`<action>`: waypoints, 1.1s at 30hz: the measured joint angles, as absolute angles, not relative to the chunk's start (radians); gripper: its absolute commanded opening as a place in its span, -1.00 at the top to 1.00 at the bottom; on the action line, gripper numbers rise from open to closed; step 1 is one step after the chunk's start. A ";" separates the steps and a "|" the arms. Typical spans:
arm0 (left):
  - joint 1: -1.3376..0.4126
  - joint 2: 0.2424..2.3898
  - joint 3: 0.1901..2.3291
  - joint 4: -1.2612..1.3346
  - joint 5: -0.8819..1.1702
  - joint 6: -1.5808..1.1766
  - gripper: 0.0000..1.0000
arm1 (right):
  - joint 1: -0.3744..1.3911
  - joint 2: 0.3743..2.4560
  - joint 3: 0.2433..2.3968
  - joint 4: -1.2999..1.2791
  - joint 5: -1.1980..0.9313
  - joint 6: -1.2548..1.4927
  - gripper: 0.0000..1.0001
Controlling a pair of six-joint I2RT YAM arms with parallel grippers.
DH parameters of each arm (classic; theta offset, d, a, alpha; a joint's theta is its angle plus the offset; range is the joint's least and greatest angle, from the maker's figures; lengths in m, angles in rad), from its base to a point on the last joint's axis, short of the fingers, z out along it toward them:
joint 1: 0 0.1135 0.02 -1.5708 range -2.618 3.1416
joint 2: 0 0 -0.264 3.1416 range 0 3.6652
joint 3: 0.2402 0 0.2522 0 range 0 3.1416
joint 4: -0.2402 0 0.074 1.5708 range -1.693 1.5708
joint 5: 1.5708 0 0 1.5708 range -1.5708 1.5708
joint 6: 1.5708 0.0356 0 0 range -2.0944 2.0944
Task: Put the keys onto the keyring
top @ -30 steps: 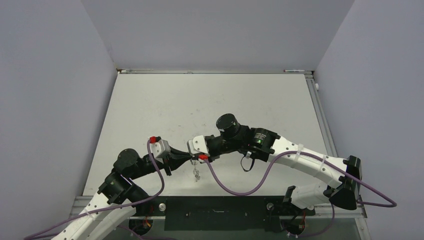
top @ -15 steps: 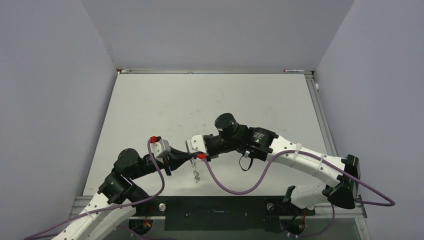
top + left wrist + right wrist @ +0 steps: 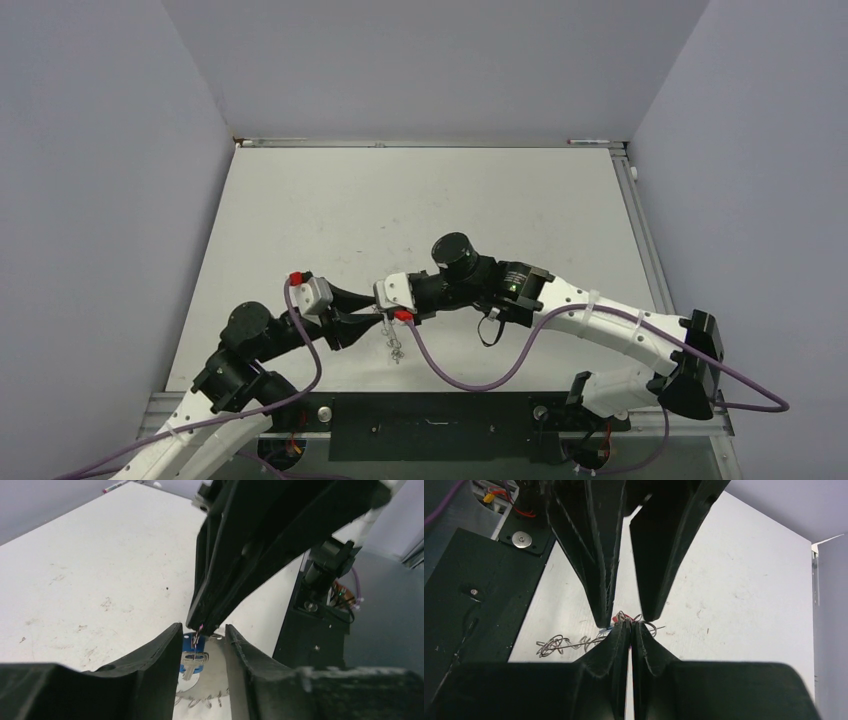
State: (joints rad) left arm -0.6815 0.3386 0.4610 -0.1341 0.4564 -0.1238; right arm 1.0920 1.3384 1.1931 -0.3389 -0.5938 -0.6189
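Over scuffed wht table (image 3: pixel 400 200), btwn grey walls (image 3: pixel 100 250): keyring (image 3: pixel 574 642).

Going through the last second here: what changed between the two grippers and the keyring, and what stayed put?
The left gripper opened, apparently letting go of the keyring, and drew back slightly to the left. The right gripper closed, pinching one of the keyring's wire loops. Unchanged: the keyring dangles in about the same spot between them.
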 measured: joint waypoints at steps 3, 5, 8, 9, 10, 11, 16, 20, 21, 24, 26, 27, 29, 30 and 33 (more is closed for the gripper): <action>-0.682 0.325 0.461 -0.101 0.427 -0.163 0.05 | 1.082 1.305 1.113 -0.271 -0.578 -0.601 0.90; -0.682 0.329 0.461 -0.089 0.397 -0.197 -0.10 | 1.068 1.275 1.057 -0.221 -0.569 -0.580 0.90; -0.682 0.350 0.464 -0.088 0.334 -0.254 -0.28 | 1.038 1.217 0.982 -0.132 -0.559 -0.542 0.90; -0.681 0.360 0.468 -0.093 0.311 -0.276 -0.31 | 1.028 1.198 0.962 -0.102 -0.556 -0.529 0.90; -0.681 0.367 0.472 -0.094 0.290 -0.294 -0.34 | 1.016 1.179 0.945 -0.075 -0.556 -0.514 0.90; -0.681 0.371 0.477 -0.094 0.270 -0.314 -0.45 | 1.006 1.162 0.931 -0.047 -0.557 -0.502 0.90; -0.680 0.366 0.479 -0.082 0.292 -0.336 -0.52 | 0.966 1.103 0.883 0.075 -0.562 -0.446 0.90; -0.680 0.369 0.478 -0.065 0.381 -0.298 -0.21 | 0.949 1.077 0.851 0.149 -0.591 -0.402 0.90; -0.680 0.365 0.477 -0.053 0.402 -0.283 -0.19 | 0.949 1.071 0.844 0.163 -0.601 -0.391 0.90; -0.680 0.326 0.454 -0.008 0.447 -0.246 -0.18 | 0.949 1.062 0.820 0.206 -0.638 -0.360 0.90; -0.680 0.290 0.433 0.019 0.467 -0.224 -0.14 | 0.949 1.060 0.807 0.230 -0.665 -0.340 0.90; -0.680 0.275 0.422 0.032 0.477 -0.216 -0.08 | 0.949 1.060 0.802 0.240 -0.678 -0.328 0.90; -0.680 0.256 0.405 0.059 0.494 -0.195 0.00 | 0.948 1.060 0.796 0.260 -0.707 -0.305 0.90; -0.680 0.253 0.400 0.068 0.502 -0.186 0.02 | 0.948 1.060 0.793 0.271 -0.722 -0.296 0.90; -0.680 0.253 0.386 0.094 0.529 -0.160 0.06 | 0.948 1.060 0.783 0.318 -0.764 -0.259 0.90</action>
State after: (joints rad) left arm -0.6796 0.2531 0.3862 0.0940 0.5285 -0.1596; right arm 0.9478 1.0603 0.7826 0.3180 -0.7635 -0.2588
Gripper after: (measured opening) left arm 0.489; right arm 0.056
